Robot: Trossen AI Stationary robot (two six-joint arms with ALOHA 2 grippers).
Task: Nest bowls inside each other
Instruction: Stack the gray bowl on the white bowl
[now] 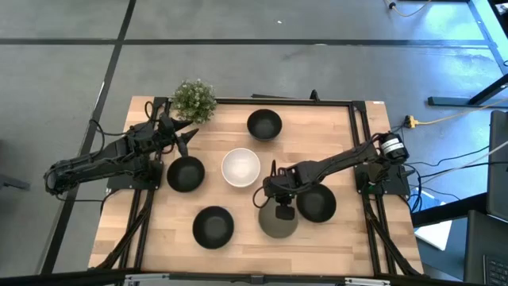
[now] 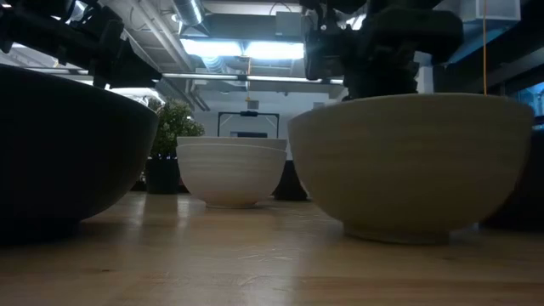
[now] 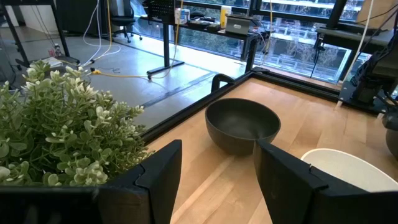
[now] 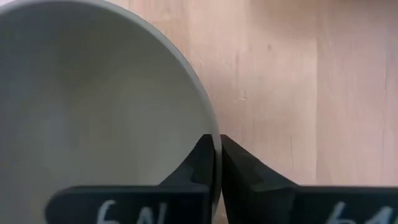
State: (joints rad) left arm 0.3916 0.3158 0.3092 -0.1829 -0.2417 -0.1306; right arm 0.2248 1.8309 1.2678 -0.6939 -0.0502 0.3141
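The grey-olive bowl (image 1: 276, 226) stands near the table's near edge, and my right gripper (image 1: 279, 205) is shut on its rim. In the low view this bowl (image 2: 412, 161) rests on its foot. The white bowl (image 1: 240, 168) sits mid-table; the low view shows two white rims (image 2: 229, 146), one inside the other. Black bowls stand at the far side (image 1: 264, 125), the left (image 1: 185, 174), the near side (image 1: 213, 226) and beside the grey one (image 1: 317, 203). My left gripper (image 3: 217, 180) is open near the plant and touches nothing. My right gripper (image 4: 218, 155) pinches the grey-olive bowl's rim (image 4: 211, 127), one finger inside the bowl and one outside. The fingers come from above, pointing down. The bowl stays upright with its foot (image 2: 399, 231) on the table.
A small green potted plant (image 1: 194, 99) stands at the table's far left corner, close to my left gripper. A black frame (image 1: 349, 103) runs along the table's far and side edges. Bare wood shows between the bowls and along the near edge (image 1: 254, 258).
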